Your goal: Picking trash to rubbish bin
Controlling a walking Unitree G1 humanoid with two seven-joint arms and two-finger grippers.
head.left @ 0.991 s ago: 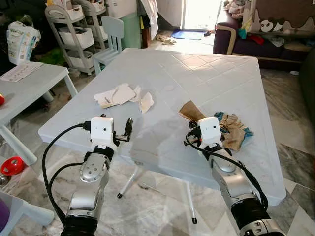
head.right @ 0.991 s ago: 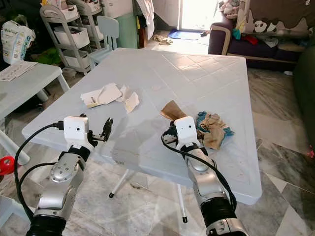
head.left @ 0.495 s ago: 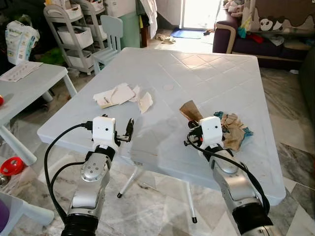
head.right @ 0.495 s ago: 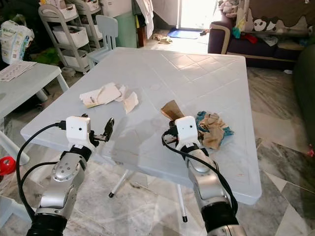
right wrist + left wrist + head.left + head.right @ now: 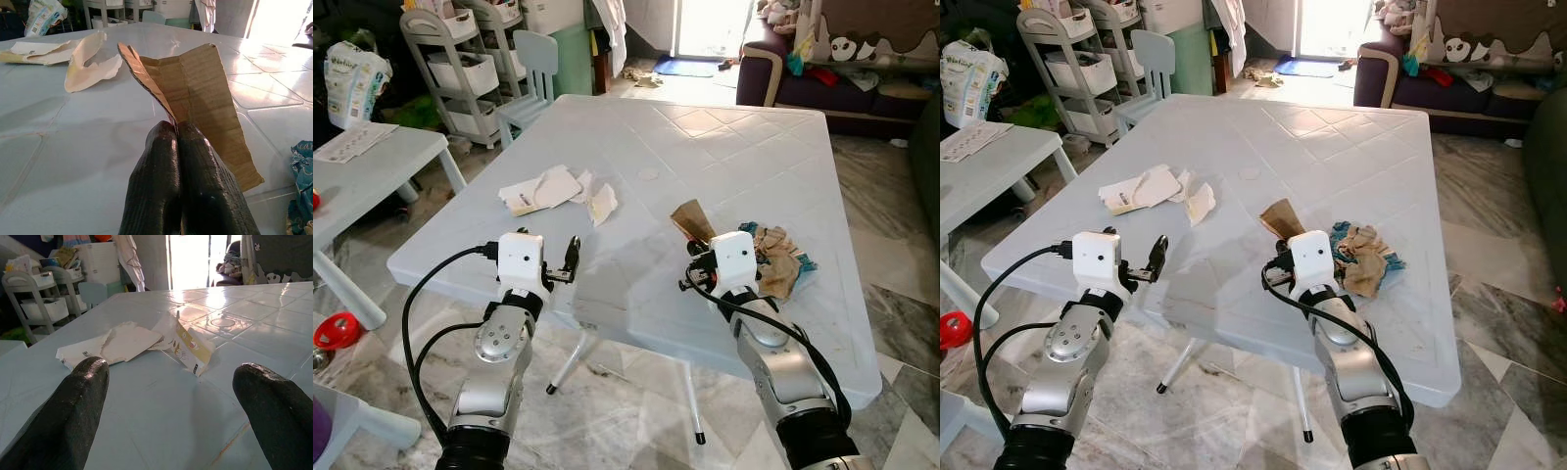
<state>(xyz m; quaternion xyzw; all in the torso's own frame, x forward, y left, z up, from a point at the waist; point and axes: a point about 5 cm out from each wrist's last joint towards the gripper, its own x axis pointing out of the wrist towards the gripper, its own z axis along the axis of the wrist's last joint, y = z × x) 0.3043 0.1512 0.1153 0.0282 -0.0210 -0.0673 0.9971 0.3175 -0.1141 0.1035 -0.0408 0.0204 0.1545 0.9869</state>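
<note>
A folded piece of brown cardboard [image 5: 195, 93] rests on the pale table [image 5: 705, 147] with my right gripper [image 5: 177, 131] shut on its near edge. From the head, the cardboard [image 5: 693, 220] stands just ahead of that gripper [image 5: 691, 264]. Right of it lies a crumpled pile of brown paper and blue wrapper [image 5: 778, 259]. My left gripper [image 5: 570, 258] hovers open over the table's front left part. Ahead of the left gripper [image 5: 171, 382] lie torn white paper scraps [image 5: 122, 340] and a torn carton piece [image 5: 193, 345], apart from its fingers.
A second low table [image 5: 372, 166] stands at the left, with a shelving cart [image 5: 460, 59] and a small chair [image 5: 533, 69] behind it. A dark sofa [image 5: 842, 78] is at the far right. A red object [image 5: 337, 330] lies on the marble floor.
</note>
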